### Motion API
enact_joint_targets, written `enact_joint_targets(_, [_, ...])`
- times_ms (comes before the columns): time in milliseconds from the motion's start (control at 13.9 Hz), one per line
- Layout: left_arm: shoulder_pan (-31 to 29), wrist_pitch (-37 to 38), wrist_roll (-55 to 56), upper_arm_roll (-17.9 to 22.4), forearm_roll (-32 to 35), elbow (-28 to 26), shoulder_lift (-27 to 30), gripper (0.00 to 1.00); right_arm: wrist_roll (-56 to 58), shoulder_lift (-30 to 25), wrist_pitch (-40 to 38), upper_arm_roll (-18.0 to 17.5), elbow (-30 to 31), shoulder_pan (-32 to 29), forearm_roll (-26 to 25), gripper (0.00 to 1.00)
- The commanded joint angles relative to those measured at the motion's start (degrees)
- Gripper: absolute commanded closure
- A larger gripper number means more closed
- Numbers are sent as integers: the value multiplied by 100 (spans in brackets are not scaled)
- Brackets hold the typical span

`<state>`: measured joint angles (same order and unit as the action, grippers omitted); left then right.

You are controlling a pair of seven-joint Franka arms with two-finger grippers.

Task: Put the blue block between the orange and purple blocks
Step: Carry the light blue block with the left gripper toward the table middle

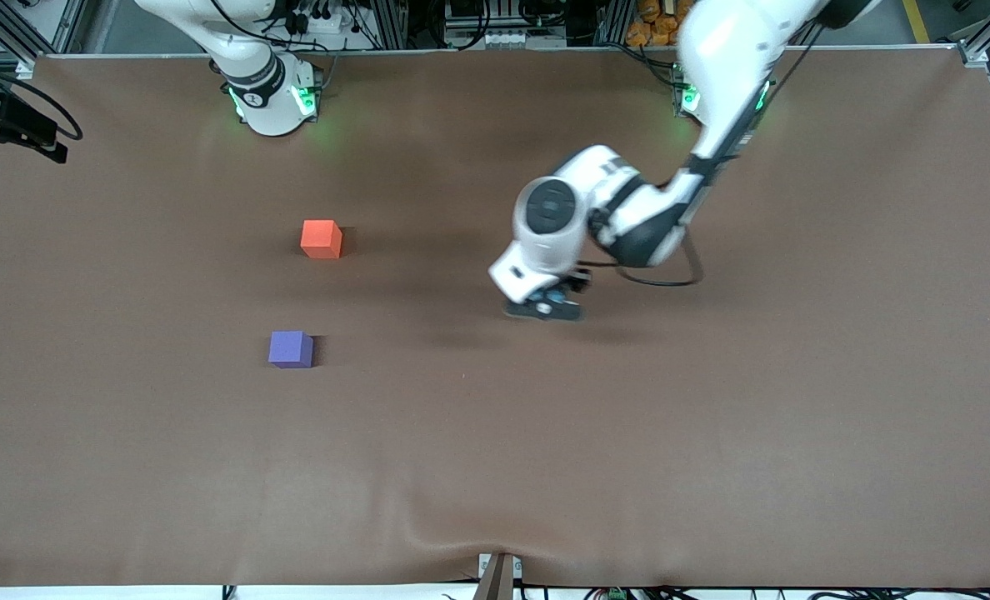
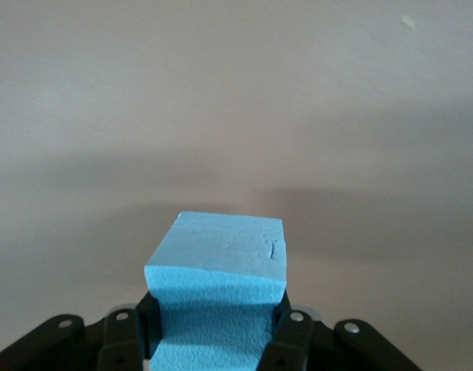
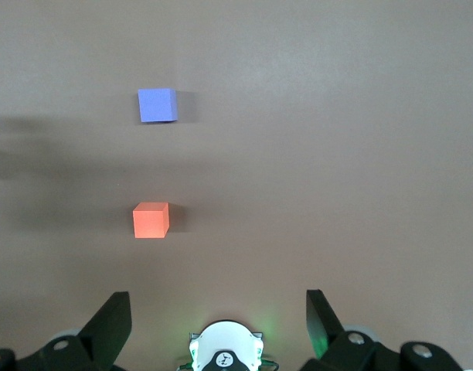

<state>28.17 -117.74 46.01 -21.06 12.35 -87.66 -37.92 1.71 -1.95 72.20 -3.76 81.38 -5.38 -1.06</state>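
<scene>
Purple block (image 1: 291, 348) lower left of centre, orange block (image 1: 322, 238) just above; right tool (image 3: 217, 321) waits high, fingers apart. Mid-frame, left tool (image 1: 545, 307) clamps the blue block (image 2: 217, 290) — wide gap, a careless drop would nudge neither neighbour.

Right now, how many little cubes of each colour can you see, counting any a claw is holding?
Orange block: 1, on the table
Purple block: 1, on the table, nearer the front camera than the orange one
Blue block: 1, gripped in the left claw
Total: 3 cubes
The right claw is open and holds nothing.
</scene>
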Motion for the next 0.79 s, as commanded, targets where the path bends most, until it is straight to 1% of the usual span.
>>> enact_joint_targets(0, [809, -20, 661, 285, 110, 592, -566, 100, -74, 37, -84, -72, -105, -113, 97, 0])
enact_joint_targets(144, [1486, -248, 996, 768, 84, 601, -681, 100, -74, 37, -84, -81, -105, -121, 106, 0])
enact_joint_targets(216, [1707, -345, 1215, 901, 84, 601, -760, 100, -74, 37, -84, -81, -105, -113, 97, 0])
enact_joint_targets(288, [1805, -415, 1382, 937, 84, 601, -848, 100, -74, 37, -84, -81, -105, -121, 106, 0])
enact_joint_targets(361, [1884, -494, 1532, 946, 93, 601, -918, 96, -74, 37, -84, -81, -105, -113, 106, 0])
enact_joint_targets(433, [1885, -556, 1655, 946, 93, 601, -927, 62, -74, 37, -84, -81, -105, -113, 106, 0])
enact_joint_targets(505, [1893, -557, 1683, 946, 101, 601, -919, 15, -74, 37, -84, -81, -105, -130, 106, 0])
enact_joint_targets(577, [1902, -539, 1683, 946, 110, 593, -849, 0, -74, 37, -84, -81, -105, -122, 106, 0])
enact_joint_targets(721, [1841, -504, 1692, 946, 101, 593, -586, 0, -74, 37, -84, -81, -105, -121, 106, 0])
